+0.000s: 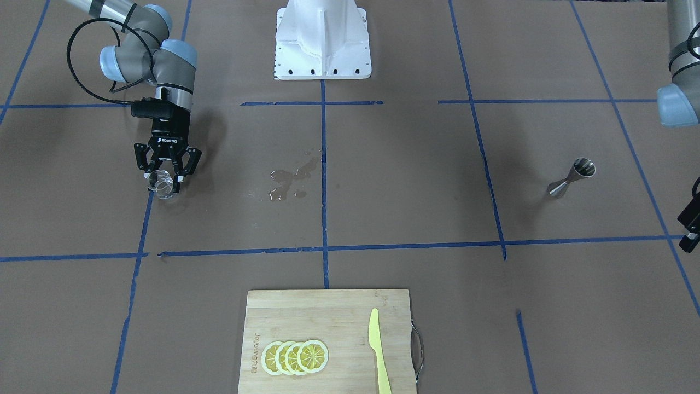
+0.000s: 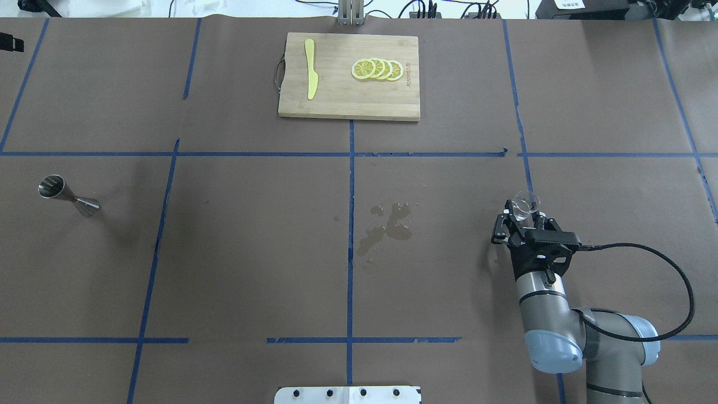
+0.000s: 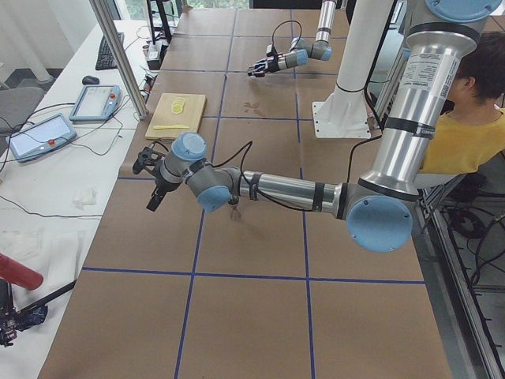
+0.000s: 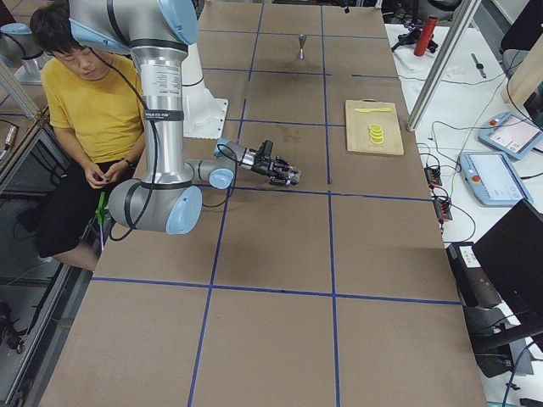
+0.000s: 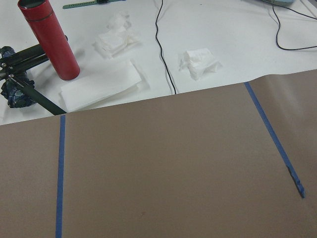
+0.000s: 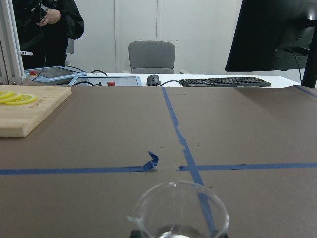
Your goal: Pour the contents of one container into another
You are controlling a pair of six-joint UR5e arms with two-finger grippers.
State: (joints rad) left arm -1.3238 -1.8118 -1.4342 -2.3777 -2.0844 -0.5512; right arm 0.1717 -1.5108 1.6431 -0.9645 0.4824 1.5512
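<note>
The small clear glass cup [image 1: 162, 186] stands upright at my right side of the table, between the fingers of my right gripper [image 1: 164, 178], which is shut on it. Its rim fills the bottom of the right wrist view [image 6: 178, 210]. From overhead the cup [image 2: 526, 203] sits just ahead of the same gripper [image 2: 524, 215]. The steel hourglass jigger [image 1: 571, 178] stands alone far across the table [image 2: 67, 196]. My left gripper [image 3: 154, 199] hovers beyond the jigger near the table's end, and it is wide open.
A wet spill [image 1: 287, 180] marks the paper near the table's middle. At the far edge lies a wooden cutting board [image 2: 336, 95] with lemon slices [image 2: 377, 69] and a yellow knife [image 2: 310, 76]. A person in yellow [image 4: 85, 93] sits behind the robot base [image 1: 322, 41].
</note>
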